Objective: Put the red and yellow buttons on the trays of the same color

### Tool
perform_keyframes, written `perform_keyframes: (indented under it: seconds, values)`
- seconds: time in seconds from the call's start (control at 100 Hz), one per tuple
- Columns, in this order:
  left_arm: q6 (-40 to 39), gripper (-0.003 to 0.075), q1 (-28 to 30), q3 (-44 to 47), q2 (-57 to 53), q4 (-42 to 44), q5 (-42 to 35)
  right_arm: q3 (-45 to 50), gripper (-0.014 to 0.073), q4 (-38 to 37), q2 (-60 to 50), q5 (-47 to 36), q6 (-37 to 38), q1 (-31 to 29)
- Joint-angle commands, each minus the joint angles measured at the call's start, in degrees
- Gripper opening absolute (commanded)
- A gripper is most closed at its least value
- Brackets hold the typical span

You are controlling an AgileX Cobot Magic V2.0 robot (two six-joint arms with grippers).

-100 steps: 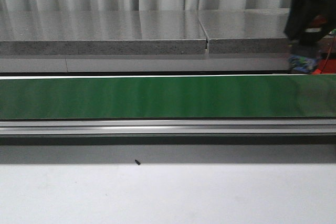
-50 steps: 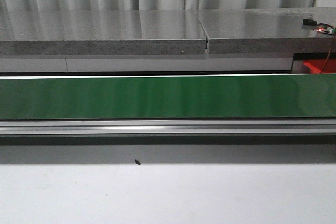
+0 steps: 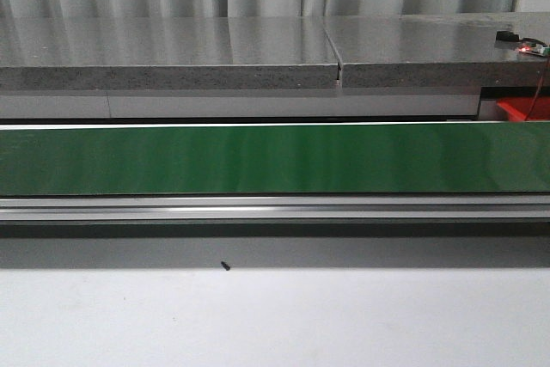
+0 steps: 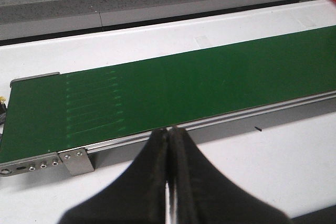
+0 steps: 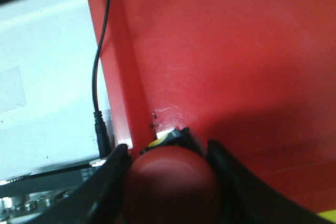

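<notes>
Right arm gone from front view | right tool grips red button, dome camera-ward | red tray

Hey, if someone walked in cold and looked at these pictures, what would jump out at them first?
Probably the long green conveyor belt running across the whole front view, with nothing riding on it. Next, in the right wrist view, the round red button gripped between the right gripper's black fingers, right over the bright red plastic tray. The left gripper is pinched shut and empty on the near side of the belt.
</notes>
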Motion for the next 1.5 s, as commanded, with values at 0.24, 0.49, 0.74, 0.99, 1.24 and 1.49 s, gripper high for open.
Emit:
perform_keyframes:
  seconds: [0.24,0.49,0.74,0.99,1.24,1.49]
  values:
    - [-0.6,-0.0019,-0.5,-1.5,0.5,-1.1,-4.1,-2.3,0.0139,0.7,2.2,-4.8,-0.3,0.1]
    - [-0.6,-0.0019,-0.5,-1.5,0.5,-1.1,-4.1,-2.3,0.0143,0.5,4.1,-4.4,-0.3,0.1]
    - [-0.6,-0.0019,-0.5,-1.5,0.5,-1.1,-4.1,-2.4,0.0435,0.4,3.7,-4.5,-0.3,0.1]
    - [-0.6,-0.0019,-0.5,-1.5,0.5,-1.1,-4.1,-2.4,0.0485,-4.1,-1.2,-4.0,0.1,0.6]
    - [-0.6,-0.0019,-0.5,-1.5,0.5,-1.1,-4.1,-2.2,0.0329,-13.4,-8.3,-1.4,-1.6,5.9]
    - [-0.6,-0.0019,-0.5,-1.5,0.5,-1.1,-4.1,0.5,-0.0072,-13.4,-14.8,-0.1,-1.3,12.9]
